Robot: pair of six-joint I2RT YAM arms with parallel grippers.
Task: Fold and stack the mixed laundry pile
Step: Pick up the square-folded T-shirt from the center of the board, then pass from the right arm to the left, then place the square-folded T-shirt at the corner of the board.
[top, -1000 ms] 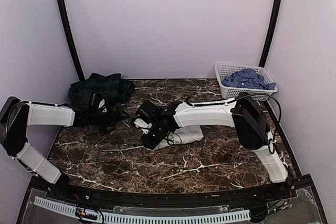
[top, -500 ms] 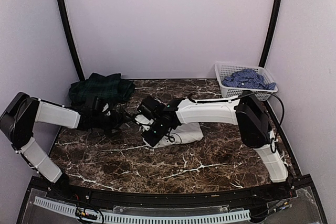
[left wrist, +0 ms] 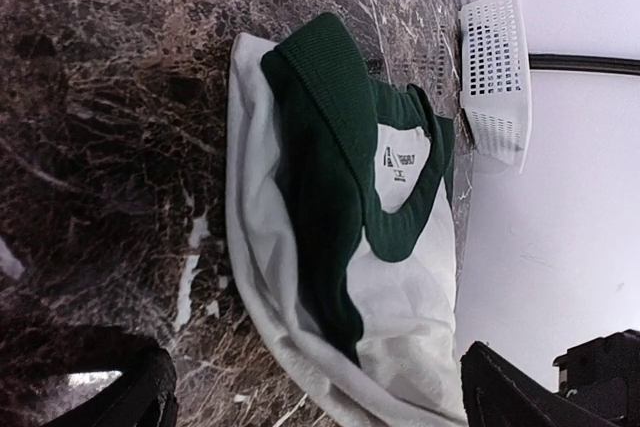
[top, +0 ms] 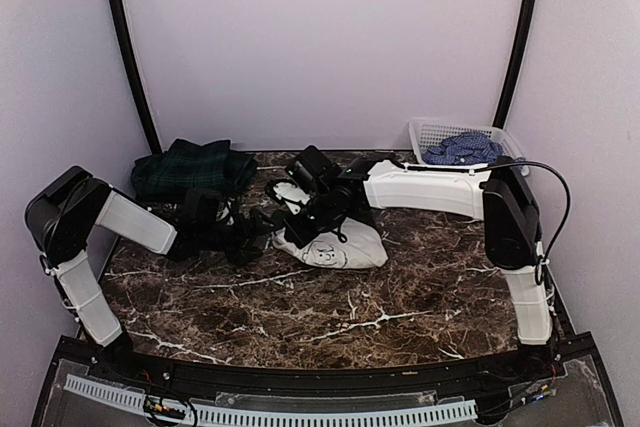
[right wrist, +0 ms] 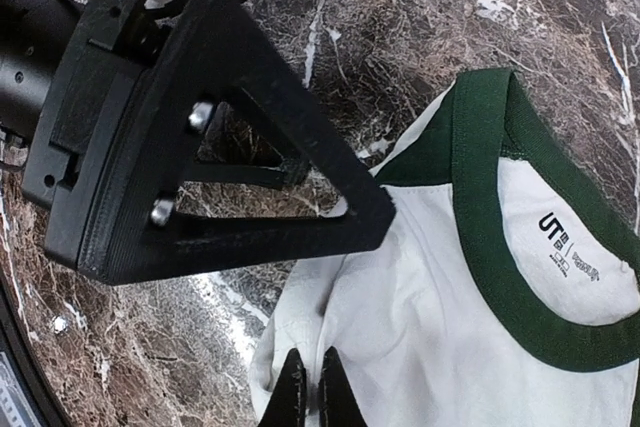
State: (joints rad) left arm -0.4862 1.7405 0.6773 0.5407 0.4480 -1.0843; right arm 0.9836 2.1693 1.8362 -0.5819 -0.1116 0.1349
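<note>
right jaws pinch the white-and-green tee (top: 335,245); left jaws gape beside it. i'd fold its edge over slowly, flat.

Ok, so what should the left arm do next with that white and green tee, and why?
Probably ease the left gripper forward and close it on the near edge of the white tee. Its jaws stand wide open with the tee lying just ahead, and the right gripper, fingertips together, sits at the tee's white edge, so a second hold looks useful for folding.
</note>
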